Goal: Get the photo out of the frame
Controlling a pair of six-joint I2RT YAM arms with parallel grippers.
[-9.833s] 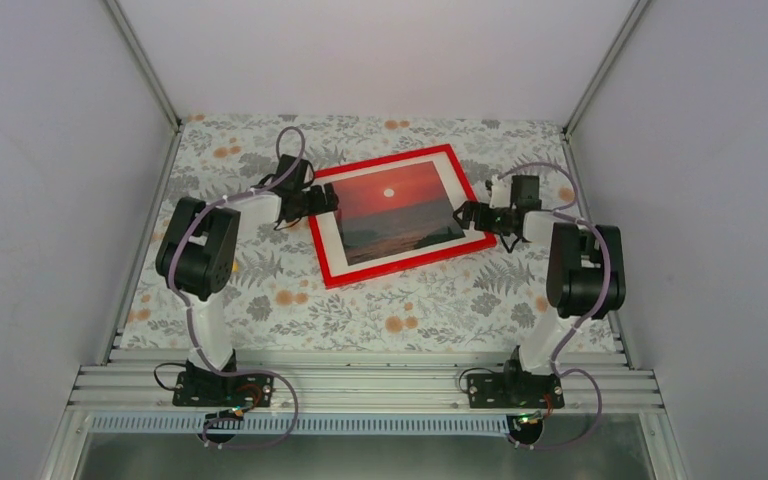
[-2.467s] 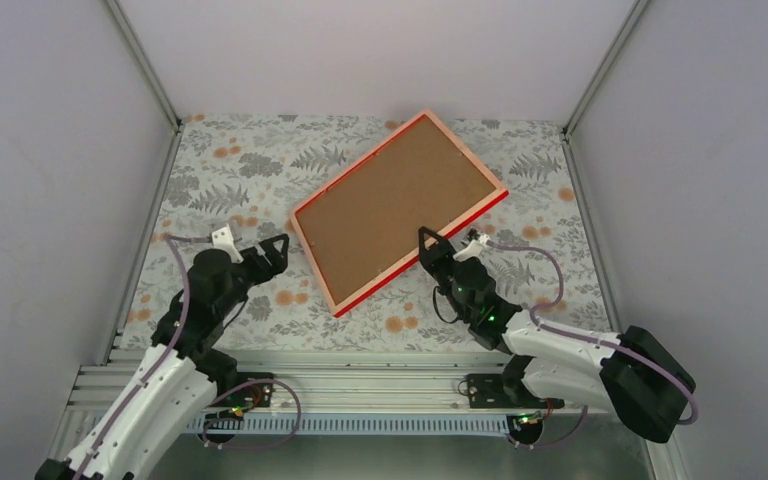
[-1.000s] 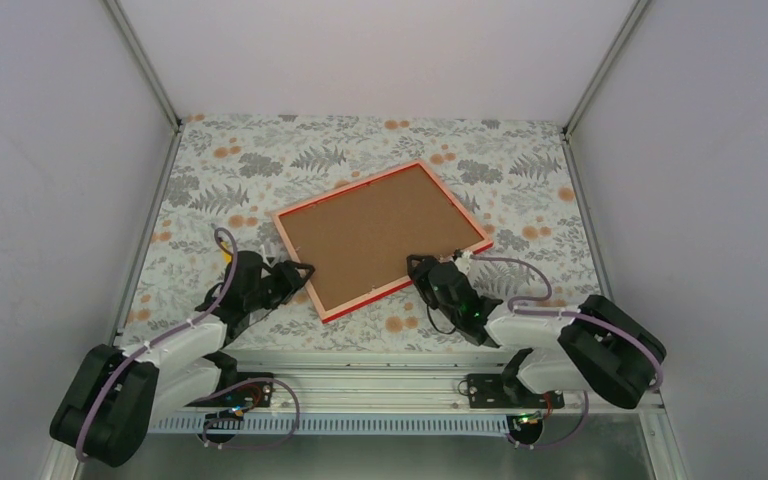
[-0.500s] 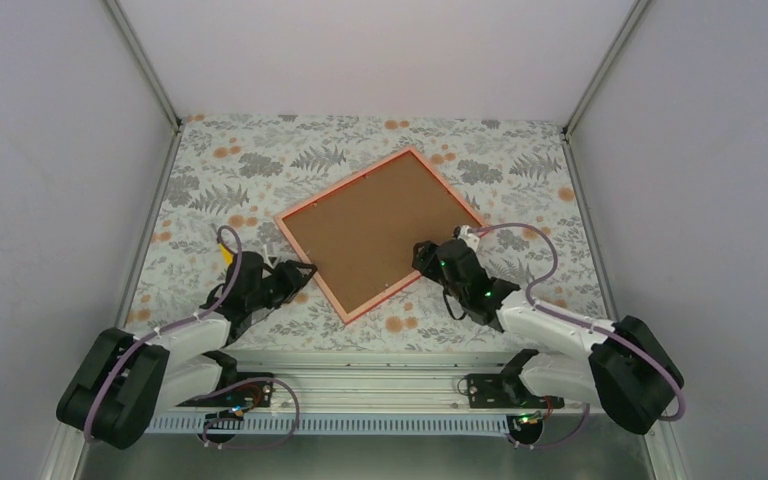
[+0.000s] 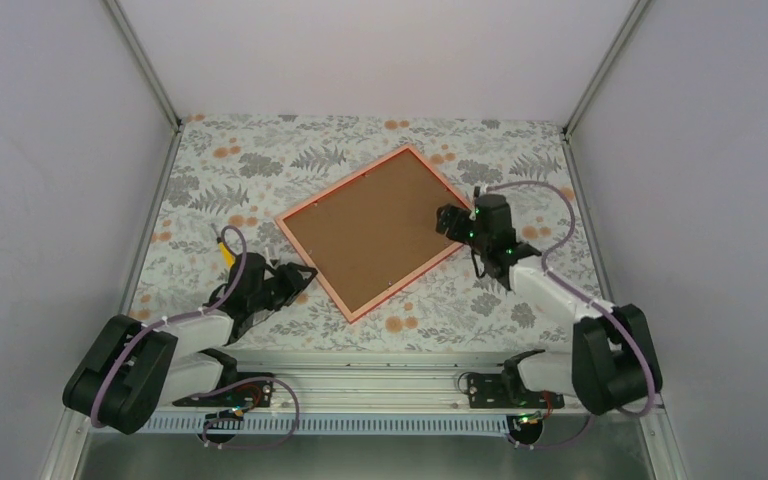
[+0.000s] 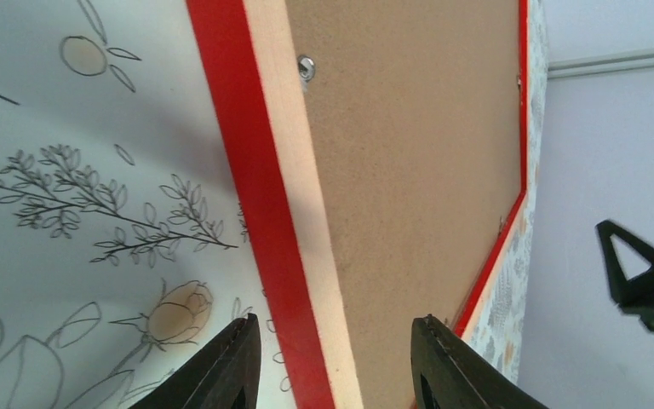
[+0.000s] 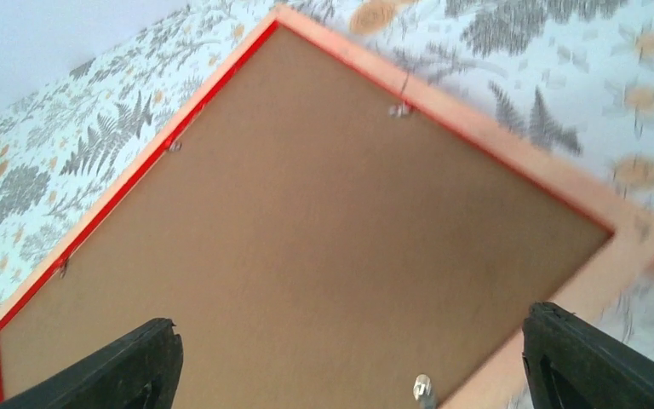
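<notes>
From above, the frame (image 5: 370,235) lies flat on the floral tablecloth (image 5: 260,160), back up and turned cornerwise like a diamond, so all I get is brown board inside a pale orange rim (the photo faces down, out of sight). My left gripper (image 5: 298,278) sits low at the frame's near-left edge, just beside it. My right gripper (image 5: 447,222) hangs over the frame's right side, near the right corner. This view is too small to tell how either pair of jaws stands. The left wrist camera fills that in. My two fingers (image 6: 230,366) stand moderately apart, with the frame's red side and pale rim running up between them in the picture. A strip of cloth shows between the left finger and the red, so nothing is clamped, though I cannot tell whether a fingertip touches the edge. A small metal tab (image 6: 306,65) shows on the board near the rim, which the overhead view does not resolve. The right wrist camera looks down on the board, with the fingers (image 7: 128,366) spread wide at the bottom corners, holding nothing. It also shows more tabs (image 7: 401,108) along the rim.
</notes>
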